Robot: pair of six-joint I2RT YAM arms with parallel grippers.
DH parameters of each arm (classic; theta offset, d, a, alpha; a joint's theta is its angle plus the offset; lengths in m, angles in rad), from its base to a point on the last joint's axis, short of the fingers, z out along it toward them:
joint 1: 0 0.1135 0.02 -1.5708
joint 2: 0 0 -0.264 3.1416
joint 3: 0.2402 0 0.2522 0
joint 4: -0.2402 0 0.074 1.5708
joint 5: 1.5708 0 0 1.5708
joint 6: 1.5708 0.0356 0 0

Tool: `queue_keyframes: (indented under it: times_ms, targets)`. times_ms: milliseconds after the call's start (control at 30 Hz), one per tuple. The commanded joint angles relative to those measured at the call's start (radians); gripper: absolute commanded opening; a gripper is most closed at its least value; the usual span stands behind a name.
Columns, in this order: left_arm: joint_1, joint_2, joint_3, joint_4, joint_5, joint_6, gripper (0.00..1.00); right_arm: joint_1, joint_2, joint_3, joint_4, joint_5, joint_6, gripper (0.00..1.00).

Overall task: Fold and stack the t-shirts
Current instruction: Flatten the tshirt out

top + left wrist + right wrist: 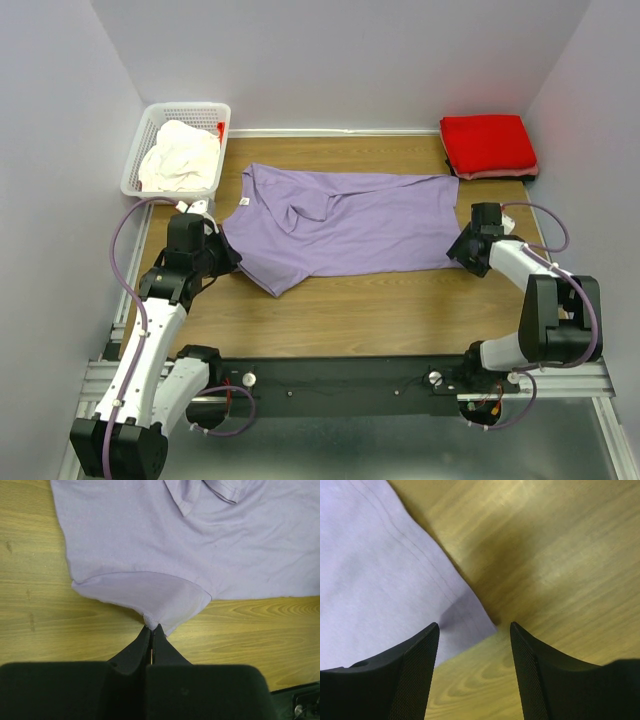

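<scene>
The lavender-purple t-shirt (340,222) lies spread across the middle of the table, neck to the left. My left gripper (228,252) is shut on the edge of its near sleeve (150,600), pinched at the fingertips. My right gripper (455,250) is open, low over the shirt's near hem corner (470,620), one finger over cloth and one over bare wood. The red t-shirt (488,145) lies folded at the back right. The cream-white t-shirt (180,155) is bunched in the basket.
A white lattice basket (150,125) stands at the back left corner. Grey walls close in the left, back and right sides. Bare wood table (380,310) lies between the shirt and the arm bases.
</scene>
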Motion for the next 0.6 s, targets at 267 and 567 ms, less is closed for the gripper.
queue_keyframes:
  times_ms: [267, 567]
  targets:
    - [0.004, -0.025, 0.018, -0.002, 0.014, 0.014, 0.00, -0.012, 0.074, -0.034, 0.049, -0.080, 0.015, 0.60]
    - [0.004, -0.024, 0.030, 0.001, 0.015, 0.008, 0.00, -0.012, 0.074, 0.004, -0.103, -0.019, -0.030, 0.59]
